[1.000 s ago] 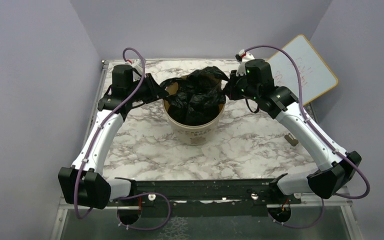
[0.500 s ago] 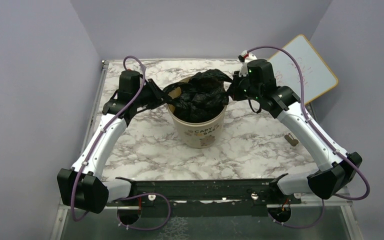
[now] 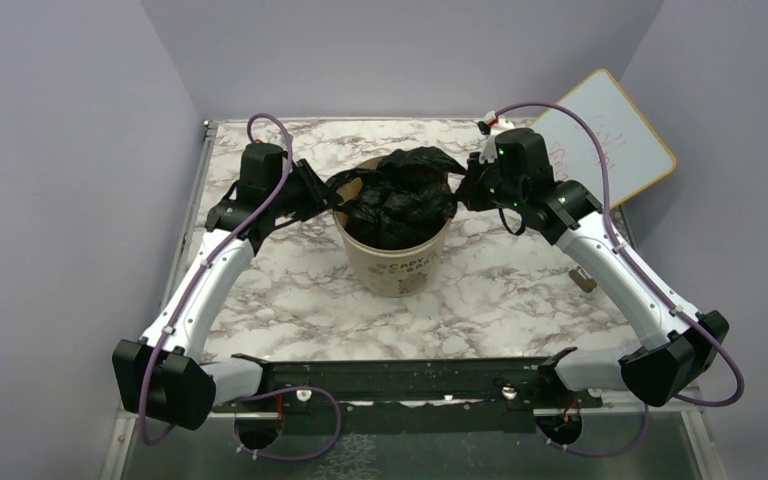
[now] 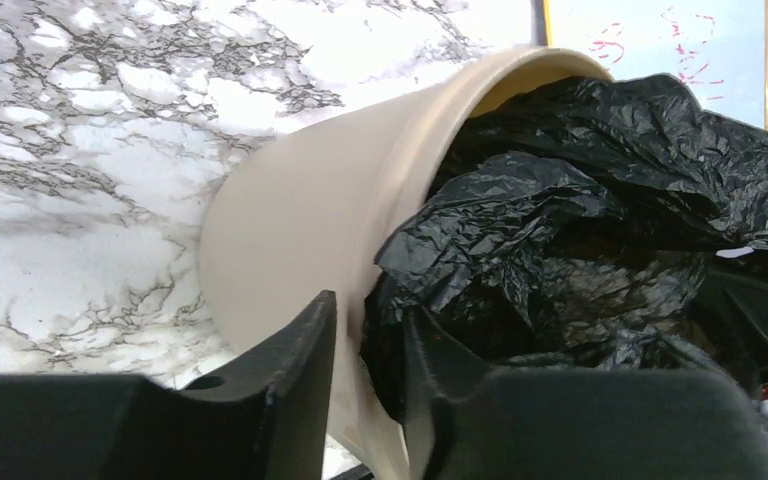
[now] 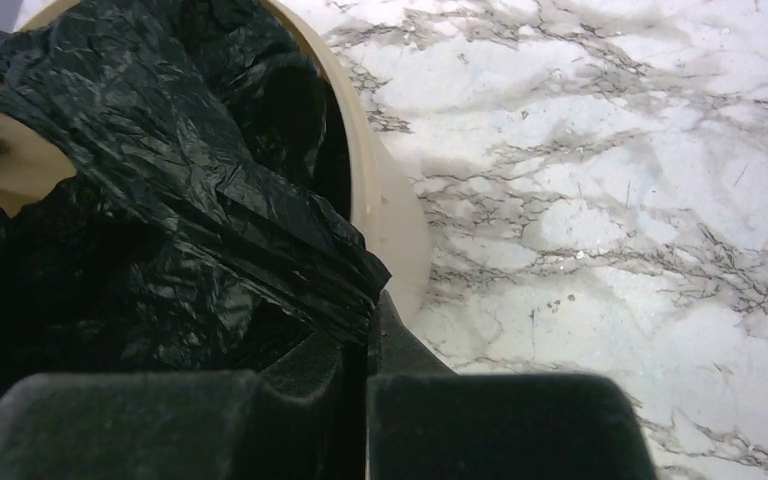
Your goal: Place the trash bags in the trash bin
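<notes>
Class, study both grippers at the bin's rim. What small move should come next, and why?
Probably the right gripper draws its pinched fold outward, away from the trash bin's mouth, because the trash bag mounds above the rim while the left gripper straddles the bin's wall, apparently steadying it.

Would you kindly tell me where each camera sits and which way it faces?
Top external: above and behind the robot, looking down at the table; both whole arms show.
Left wrist: on the left arm, facing the trash bin and trash bag; the left gripper straddles the rim.
Right wrist: on the right arm, facing bag and marble; the right gripper pinches the bag.
Both wrist views share bin and bag.
</notes>
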Available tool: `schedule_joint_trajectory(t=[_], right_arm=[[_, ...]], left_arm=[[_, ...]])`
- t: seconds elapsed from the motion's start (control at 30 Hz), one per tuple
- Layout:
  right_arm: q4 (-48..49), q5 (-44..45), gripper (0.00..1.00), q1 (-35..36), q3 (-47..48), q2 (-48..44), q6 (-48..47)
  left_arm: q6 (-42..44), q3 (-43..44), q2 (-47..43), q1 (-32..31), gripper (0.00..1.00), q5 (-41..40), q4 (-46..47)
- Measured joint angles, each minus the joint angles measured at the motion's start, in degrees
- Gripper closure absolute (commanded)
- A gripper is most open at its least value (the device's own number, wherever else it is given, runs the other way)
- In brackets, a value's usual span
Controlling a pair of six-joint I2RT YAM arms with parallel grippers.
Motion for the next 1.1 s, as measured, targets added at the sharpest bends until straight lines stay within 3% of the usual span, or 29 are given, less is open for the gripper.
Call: schedule_joint_trajectory(t=[0.1,0.3,0.53,0.6,0.7,0.8,1.0,1.1], right_arm=[[-0.02,0.02,0.96,0.0,-0.44,-0.04,0.02],[-0.02,0.02,0.96,0.0,-0.48,-0.04,0.02],[-0.22,0.02,0.96,0.0,-0.33,-0.07,0.07],[-0.52,0.02,0.95,0.0,-0.02,-0.15,0.11],[-0.96,0.04,0.93,0.0,0.07,-1.11,0.28],[-1.07,0.04,0.93,0.0,0.07,-2.67,0.48],[-1.07,-0.04,0.93,0.0,0.07,-3.76,1.11],[-1.07,-0.2,0.93,0.0,0.07,-3.76,1.62]], left_arm=[[0.61,0.26,-0.24,-0.33,0.56,0.02,-0.11],[2.91,2.03,-0.26,-0.48,0.54,0.09,-0.46],[7.63,5.97,-0.26,-0.48,0.72,0.07,-2.91],[9.16,6.84,-0.26,-0.48,0.72,0.11,-3.58],[11.08,7.91,-0.13,-0.48,0.61,0.11,-4.46],[12.83,8.46,0.48,-0.48,0.6,0.11,-5.07],[15.69,8.48,2.34,-0.48,0.62,0.17,-6.62],[16.46,8.5,3.15,-0.48,0.72,0.33,-6.67]])
